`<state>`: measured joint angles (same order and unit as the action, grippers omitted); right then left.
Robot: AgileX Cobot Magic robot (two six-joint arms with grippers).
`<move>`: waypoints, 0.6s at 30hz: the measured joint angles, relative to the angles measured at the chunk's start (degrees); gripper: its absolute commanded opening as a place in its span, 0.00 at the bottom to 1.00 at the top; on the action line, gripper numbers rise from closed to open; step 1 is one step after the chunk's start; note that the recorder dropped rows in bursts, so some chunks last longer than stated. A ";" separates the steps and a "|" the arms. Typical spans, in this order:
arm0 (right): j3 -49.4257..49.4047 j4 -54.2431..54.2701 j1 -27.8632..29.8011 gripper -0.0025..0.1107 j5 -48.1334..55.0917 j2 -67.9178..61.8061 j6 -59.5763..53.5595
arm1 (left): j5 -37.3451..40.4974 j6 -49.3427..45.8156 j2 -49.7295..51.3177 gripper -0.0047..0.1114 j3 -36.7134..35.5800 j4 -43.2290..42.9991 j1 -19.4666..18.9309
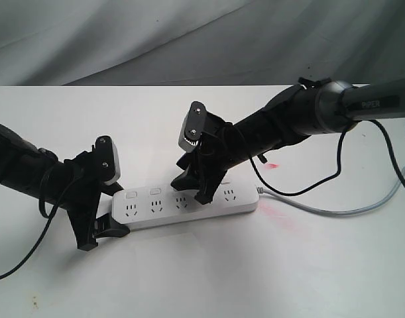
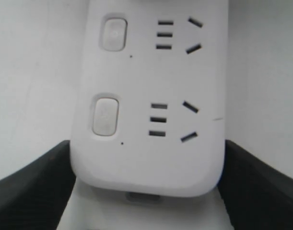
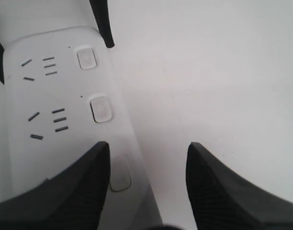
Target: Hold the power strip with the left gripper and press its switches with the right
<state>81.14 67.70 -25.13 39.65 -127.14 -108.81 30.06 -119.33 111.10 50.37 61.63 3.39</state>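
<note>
- Power strip [image 1: 189,205], outside view: it lies flat on the white table [image 1: 255,278]. Its grey cord [image 1: 335,211] runs off from the end far from the left gripper [image 1: 103,235].
- The left gripper sits at one end of the power strip, with one finger on each long side.
- The right gripper [image 1: 192,189] hangs over the middle of the power strip, tips pointing down at the row of switches [image 1: 131,196].
- The word "PIPER" is on the right arm [image 1: 371,104]. I can read no name on the power strip.
- Left wrist view: the rounded end of the power strip [image 2: 151,96] fills the gap in the left gripper [image 2: 146,148]. Both black fingers [image 2: 31,187] seem to press its sides, so I think the hold is done.
- Two switches [image 2: 105,116] and two sockets [image 2: 168,120] show here. No light or mark tells if they are on or off.
- Right wrist view: the right gripper [image 3: 147,146] has its fingers part open, with nothing held between them.
- One finger [image 3: 88,182] is over the power strip [image 3: 41,96], right beside the third switch [image 3: 120,175] from the held end. The other finger is over bare table [image 3: 223,72].
- I cannot tell if that finger touches the switch. I cannot tell if any switch has been pressed, so the pressing looks like the part left to do.
</note>
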 measured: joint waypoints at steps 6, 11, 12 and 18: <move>0.00 0.47 0.00 0.43 -0.79 -0.14 -0.42 | 0.00 0.00 0.00 0.44 0.00 0.00 0.00; 0.00 1.85 0.00 0.43 -1.34 -0.27 -1.72 | 0.00 0.00 0.00 0.44 0.00 0.00 0.00; 0.00 2.13 0.00 0.43 -1.48 -0.27 -1.98 | 0.00 0.00 0.00 0.44 0.00 0.00 0.00; 0.00 2.83 0.00 0.43 -1.58 -0.98 -2.37 | 0.00 0.00 0.00 0.44 0.00 0.00 0.00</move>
<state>81.14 70.53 -25.13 38.07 -128.12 -111.18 30.06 -119.33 111.10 50.37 61.63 3.39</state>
